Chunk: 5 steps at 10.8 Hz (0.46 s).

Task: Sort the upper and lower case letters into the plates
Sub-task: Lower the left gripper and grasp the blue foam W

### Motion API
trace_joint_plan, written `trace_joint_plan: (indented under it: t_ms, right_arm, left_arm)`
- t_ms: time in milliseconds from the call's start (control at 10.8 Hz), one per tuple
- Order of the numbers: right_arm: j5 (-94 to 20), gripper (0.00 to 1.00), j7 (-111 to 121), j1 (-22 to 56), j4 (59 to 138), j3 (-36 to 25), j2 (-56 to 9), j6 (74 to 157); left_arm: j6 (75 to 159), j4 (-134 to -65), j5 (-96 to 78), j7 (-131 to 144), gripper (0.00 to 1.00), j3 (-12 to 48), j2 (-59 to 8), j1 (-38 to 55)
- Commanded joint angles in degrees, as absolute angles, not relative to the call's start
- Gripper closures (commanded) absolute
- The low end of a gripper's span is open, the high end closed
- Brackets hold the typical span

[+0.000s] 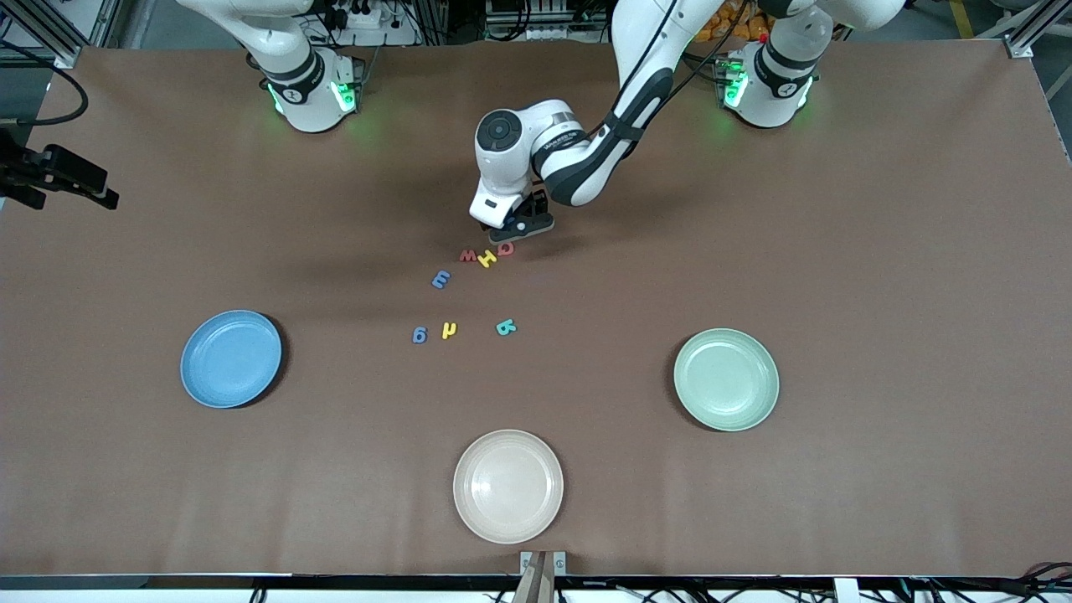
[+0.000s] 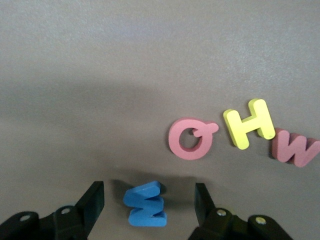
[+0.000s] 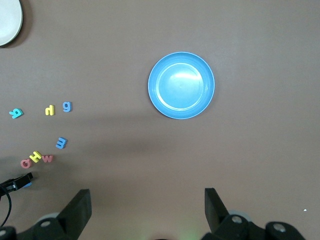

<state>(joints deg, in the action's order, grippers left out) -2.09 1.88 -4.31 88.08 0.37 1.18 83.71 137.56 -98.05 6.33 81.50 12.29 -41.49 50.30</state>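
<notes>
Brown matte table (image 1: 879, 251) | left gripper (image 2: 147, 205) low, fingers (image 2: 92, 200) spread around a small blue foam letter (image 2: 146, 205), beside pink Q (image 2: 190, 139) | right gripper (image 3: 147, 207) waits high, fingers spread | round blue plate (image 1: 231, 358), pale green plate (image 1: 726, 379) toward either table end.

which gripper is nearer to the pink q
Left. The left gripper is low over the table, right beside the pink Q, open around a blue letter. The right gripper hangs open, high up toward the blue plate.
</notes>
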Motion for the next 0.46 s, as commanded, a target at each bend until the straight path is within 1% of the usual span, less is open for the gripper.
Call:
trace_joint_plan:
  t_ms: [0, 93, 186, 278, 371]
  right_arm:
    - [-2.8, 0.00, 2.3, -5.2, 87.0, 1.1, 0.8, 82.5]
    - [-2.8, 0.00, 2.3, -5.2, 87.0, 1.1, 0.8, 82.0]
    - [-2.8, 0.00, 2.3, -5.1, 87.0, 1.1, 0.8, 81.9]
    - [-2.8, 0.00, 2.3, -5.1, 87.0, 1.1, 0.8, 81.9]
    - [-2.8, 0.00, 2.2, -5.1, 87.0, 1.1, 0.8, 81.9]
  left_arm:
    - [138.7, -98.3, 8.0, 84.5, 0.20, 11.9, -41.7, 51.5]
    - [138.7, -98.4, 8.0, 84.8, 0.25, 11.9, -41.7, 51.5]
    - [138.7, -99.0, 8.1, 84.8, 0.33, 11.8, -41.7, 51.7]
    - [138.7, -99.1, 8.3, 84.8, 0.45, 11.7, -42.2, 51.7]
    - [138.7, -99.2, 9.9, 84.9, 0.63, 11.7, -42.3, 51.7]
